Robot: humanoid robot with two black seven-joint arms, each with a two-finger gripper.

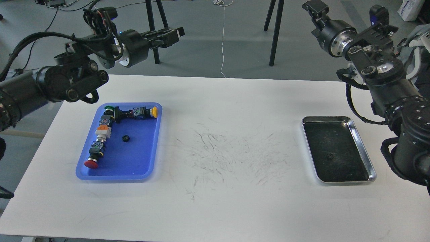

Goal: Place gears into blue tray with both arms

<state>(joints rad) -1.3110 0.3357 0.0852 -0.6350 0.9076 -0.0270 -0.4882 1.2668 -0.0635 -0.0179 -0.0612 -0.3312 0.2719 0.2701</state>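
So, roughly halfway by my read. One gear (125, 138) sits in the blue tray (153, 148), just beside the column of push-button switches (99, 134). What looks like another gear (331, 156) lies in the silver tray (364, 151), well apart from the blue tray across the table (218, 188). Left pincer (176, 33) and right pincer (314, 8) both hover high, empty; can't tell if the jaws are parted.

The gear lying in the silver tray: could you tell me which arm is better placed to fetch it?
Right, probably. The gear lies in the silver tray on the right arm's side; the left gripper hangs far across.
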